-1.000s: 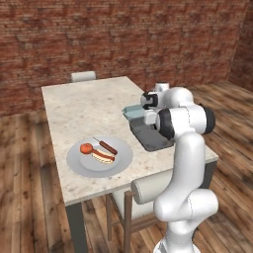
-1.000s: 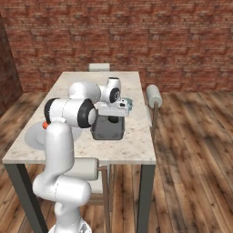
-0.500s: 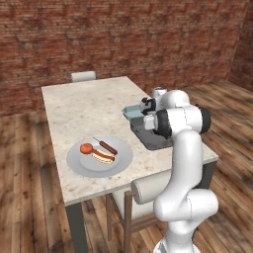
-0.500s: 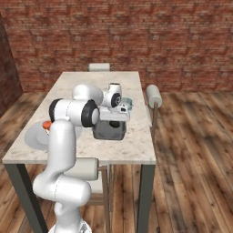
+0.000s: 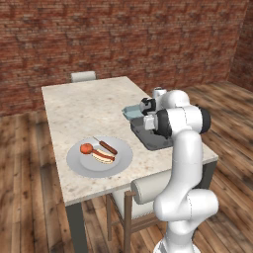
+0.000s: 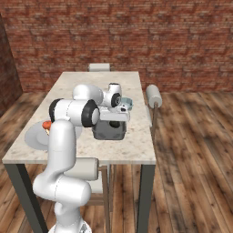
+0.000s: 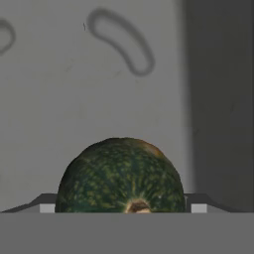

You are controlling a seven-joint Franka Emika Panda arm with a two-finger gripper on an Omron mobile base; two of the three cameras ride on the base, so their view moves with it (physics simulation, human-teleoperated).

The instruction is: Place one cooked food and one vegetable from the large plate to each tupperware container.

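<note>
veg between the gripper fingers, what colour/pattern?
Dark green ball, mottled with pale speckles and faint ribs, brownish at top; clearest in hand view.

Text on my plate (image 5: 74, 163): none I can read.
Labels on my tubs (image 5: 148, 141): none.
Signs, numbers: none anywhere.

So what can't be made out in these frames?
- Whether the green ball is gripped or released: hand view, its lower part is cut off at the bottom.
- Dark tub interior: both base views, the arm covers it.
- Blue tub contents: base views, too small, partly behind the arm.
</note>
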